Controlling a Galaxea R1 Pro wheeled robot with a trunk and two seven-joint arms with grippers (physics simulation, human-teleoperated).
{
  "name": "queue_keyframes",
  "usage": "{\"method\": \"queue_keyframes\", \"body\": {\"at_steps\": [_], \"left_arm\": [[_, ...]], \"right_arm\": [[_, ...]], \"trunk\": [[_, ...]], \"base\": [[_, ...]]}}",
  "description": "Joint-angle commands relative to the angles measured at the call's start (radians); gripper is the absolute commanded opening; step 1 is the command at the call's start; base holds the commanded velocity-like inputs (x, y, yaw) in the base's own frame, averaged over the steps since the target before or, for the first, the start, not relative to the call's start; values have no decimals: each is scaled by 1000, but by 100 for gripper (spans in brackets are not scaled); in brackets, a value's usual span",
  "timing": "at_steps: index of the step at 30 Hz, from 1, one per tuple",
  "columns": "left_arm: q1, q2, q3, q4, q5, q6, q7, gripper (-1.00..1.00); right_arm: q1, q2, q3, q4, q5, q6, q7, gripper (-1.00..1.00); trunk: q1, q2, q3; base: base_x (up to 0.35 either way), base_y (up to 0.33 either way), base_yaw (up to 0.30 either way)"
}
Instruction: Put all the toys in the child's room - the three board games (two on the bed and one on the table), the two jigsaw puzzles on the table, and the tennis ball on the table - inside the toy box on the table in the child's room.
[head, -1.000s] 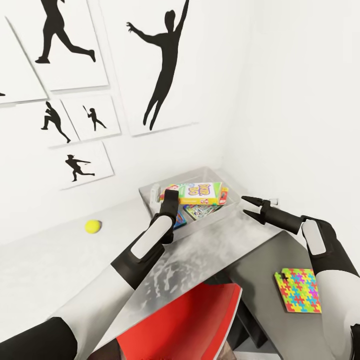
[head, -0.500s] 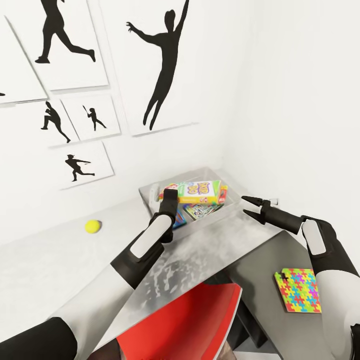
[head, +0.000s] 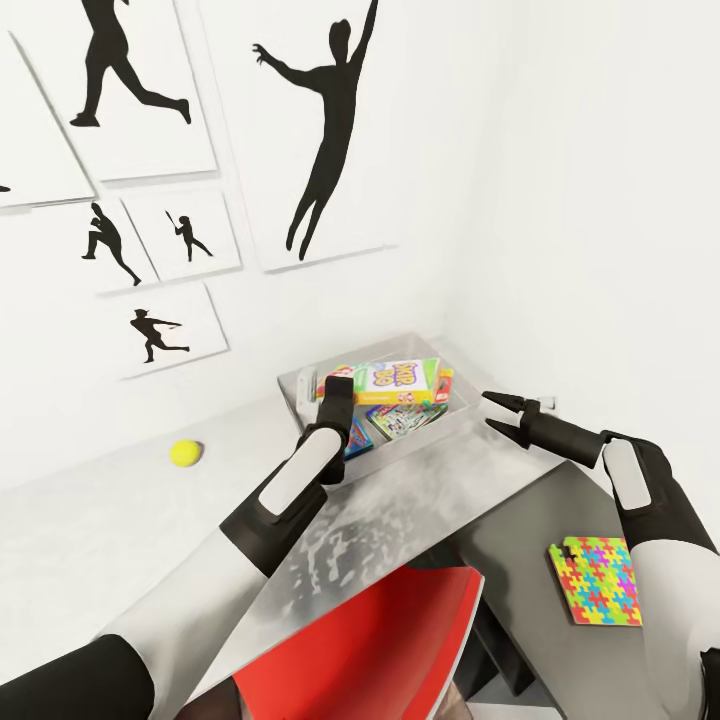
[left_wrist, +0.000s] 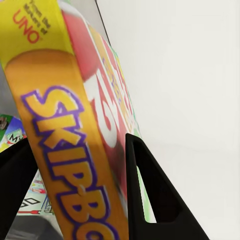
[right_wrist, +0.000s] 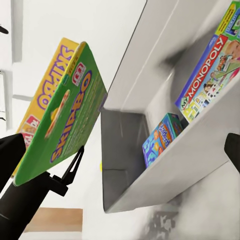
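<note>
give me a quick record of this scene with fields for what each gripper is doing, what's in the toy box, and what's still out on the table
left gripper: jaws shut on the Skip-Bo game box, held over the toy box
right gripper: jaws open, empty, beside the toy box
in toy box: Monopoly box, blue game box
on table: tennis ball, jigsaw puzzle

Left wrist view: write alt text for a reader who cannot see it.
Two black fingers of the left hand clamp a yellow and orange Skip-Bo game box on edge, close to the camera. A Monopoly cover lies below, with white wall behind.
</note>
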Motion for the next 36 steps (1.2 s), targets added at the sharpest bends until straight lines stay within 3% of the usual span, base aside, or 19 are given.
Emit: {"method": "queue_keyframes", "body": {"at_steps": [1, 26, 27, 36], "left_arm": [[-1, 0, -1, 0, 3, -6, 3, -100], [-1, 0, -1, 0, 2, -18, 1, -100], [-1, 0, 0, 0, 2, -18, 2, 100], [-1, 0, 22, 0, 2, -14, 1, 100]], "right_arm": [[-1, 0, -2, 0, 6, 4, 7, 100], [-1, 1, -2, 0, 7, 4, 8, 100], [-1, 1, -2, 0, 7, 4, 8, 100], [-1, 0, -2, 0, 8, 4, 8, 100]], "trunk": [[1, -2, -2], [1, -2, -2], [1, -2, -2], [1, -2, -2]], "base": [[0, 0, 0], [0, 0, 0], [0, 0, 0], [0, 0, 0]]}}
